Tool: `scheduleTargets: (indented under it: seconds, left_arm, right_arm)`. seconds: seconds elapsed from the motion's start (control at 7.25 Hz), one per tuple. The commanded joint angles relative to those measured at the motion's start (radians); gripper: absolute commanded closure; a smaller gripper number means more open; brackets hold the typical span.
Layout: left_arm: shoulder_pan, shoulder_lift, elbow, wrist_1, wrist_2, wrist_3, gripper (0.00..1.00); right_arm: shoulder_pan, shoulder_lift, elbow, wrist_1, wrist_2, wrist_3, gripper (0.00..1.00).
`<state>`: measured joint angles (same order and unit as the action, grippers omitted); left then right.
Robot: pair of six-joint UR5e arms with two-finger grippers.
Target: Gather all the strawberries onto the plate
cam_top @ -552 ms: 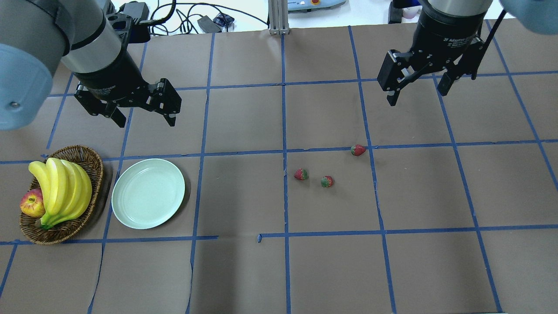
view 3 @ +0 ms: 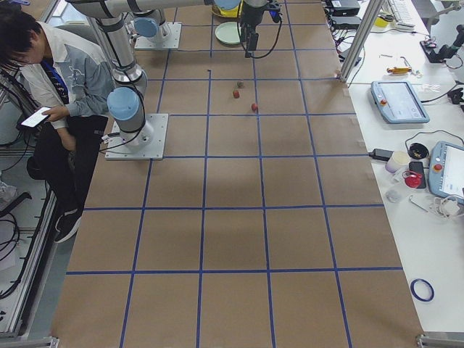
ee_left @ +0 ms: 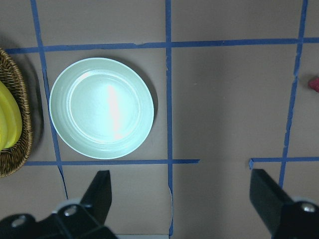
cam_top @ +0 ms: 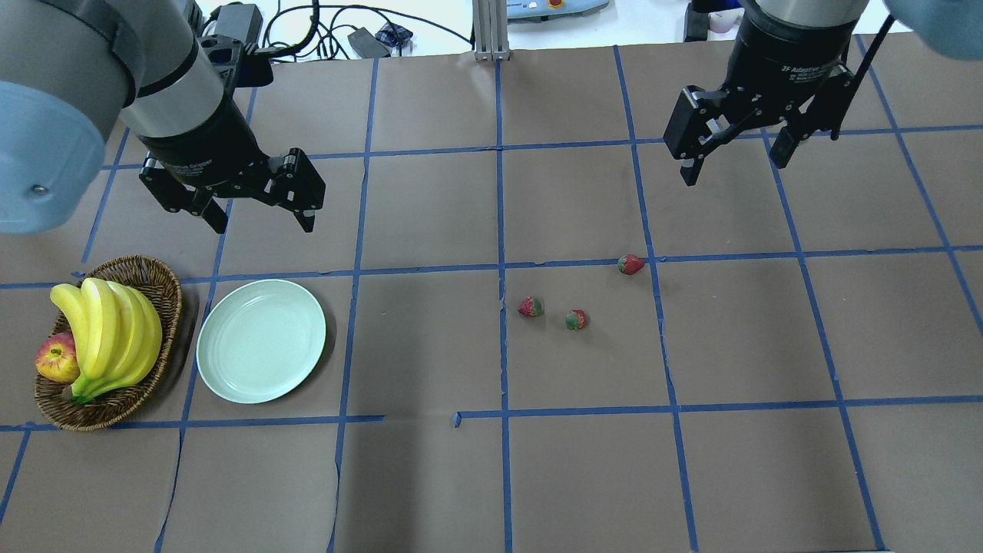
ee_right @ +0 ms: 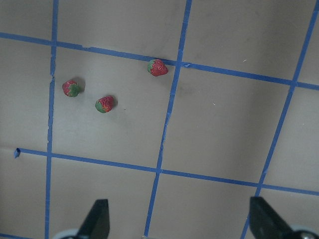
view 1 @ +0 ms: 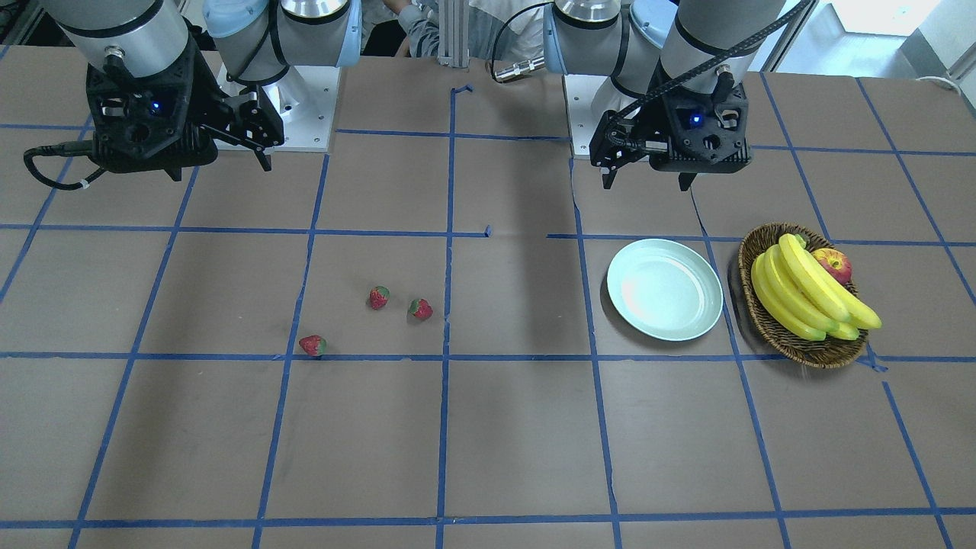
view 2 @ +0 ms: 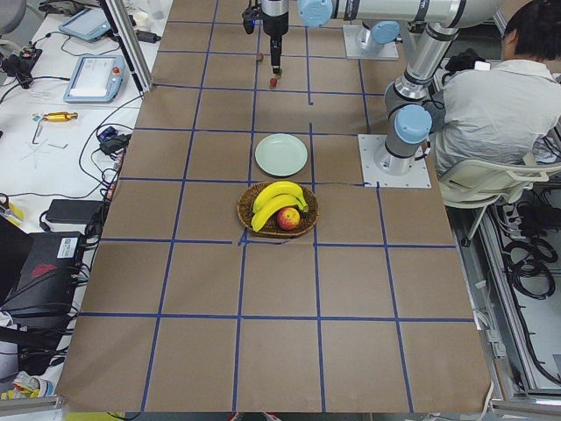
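The plate (cam_top: 261, 351) lies bare and face up on a long desk (cam_top: 430, 491) papered brown and squared off with blue tape. It sits about halfway between the robot-side edge and the far edge, well short of the desk's left end. The left gripper (cam_top: 257, 219) hangs above the desk close to the plate, fingers spread wide and holding nothing. The right gripper (cam_top: 731, 170) hangs likewise, spread and holding nothing, over the half toward the right end. A brown wicker basket (cam_top: 165, 276) stands just beside the plate on the side toward the left end, carrying a bunch of bananas (cam_top: 115, 330) and an apple (cam_top: 55, 359). Well apart from the plate, toward the right end, the first strawberry (cam_top: 531, 307) and the second strawberry (cam_top: 576, 319) rest on the paper near each other without touching. The third strawberry (cam_top: 630, 265) lies a little farther toward the far edge, against a tape line.
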<state>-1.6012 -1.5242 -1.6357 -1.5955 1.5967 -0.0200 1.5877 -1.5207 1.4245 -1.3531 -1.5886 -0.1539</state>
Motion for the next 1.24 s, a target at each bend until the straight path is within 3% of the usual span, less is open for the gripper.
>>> scheduleTargets:
  seconds: [0.0,1.1]
  left_arm:
    - [-0.002,0.002,0.000,-0.001,-0.001,0.000,0.00]
    - [-0.010,-0.010,-0.001,0.005,-0.003,0.000,0.00]
  right_arm:
    - [0.000,0.004,-0.001,-0.001,-0.008,0.002,0.00]
    - [0.000,0.010,0.005,-0.024,-0.008,0.002,0.00]
